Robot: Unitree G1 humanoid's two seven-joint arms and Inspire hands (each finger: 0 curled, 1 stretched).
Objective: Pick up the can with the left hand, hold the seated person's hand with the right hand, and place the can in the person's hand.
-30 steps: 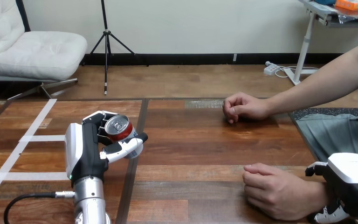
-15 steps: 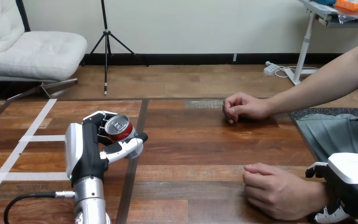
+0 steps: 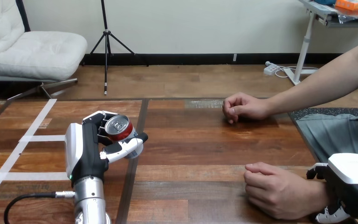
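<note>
Left hand (image 3: 86, 151) curled round can (image 3: 119, 129) – right hand (image 3: 352, 179) is at person's wrist (image 3: 314, 193), lower right.

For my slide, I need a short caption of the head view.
Left hand grips the red can; right hand sits at the person's nearer wrist.

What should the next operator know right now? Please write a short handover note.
Left hand: shut on the can, over the table's left half.
Right hand: at the wrist of the person's near hand; grip cannot be confirmed.
The near hand rests curled on the table, apart from the can.
Done: can grasped.
Left: confirm the hold, carry the can across, place it in that hand.
</note>
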